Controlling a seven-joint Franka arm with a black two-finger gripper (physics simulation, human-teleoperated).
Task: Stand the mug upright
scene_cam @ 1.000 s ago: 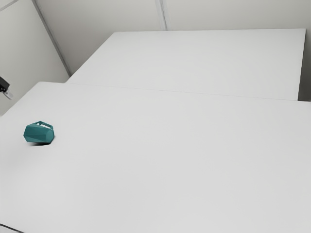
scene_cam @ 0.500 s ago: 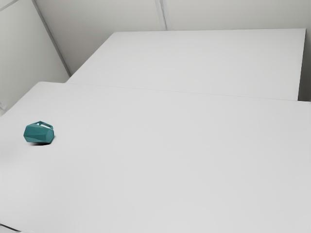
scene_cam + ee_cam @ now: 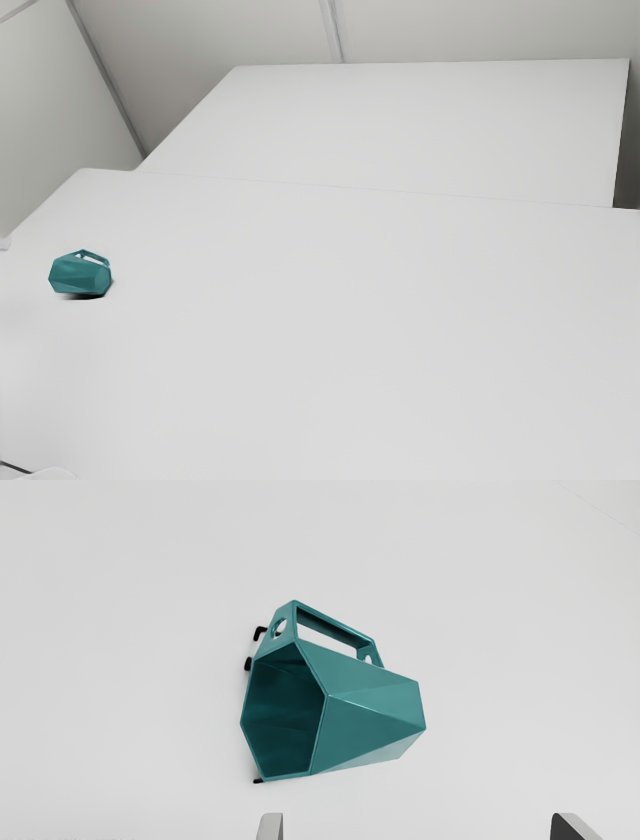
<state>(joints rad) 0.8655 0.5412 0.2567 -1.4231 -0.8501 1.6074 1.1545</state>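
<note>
Jaws spread, reaching seems in hand; the mug point(image 3: 80, 274), on its side at the exterior view's left, needs gripping, then righting.

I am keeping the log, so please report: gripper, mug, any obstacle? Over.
Gripper open, holding nothing. Teal faceted mug lying on its side, not yet upright. No obstacle seen beside it.

The fingers point(image 3: 269, 829) are light grey with darker inner faces.
</note>
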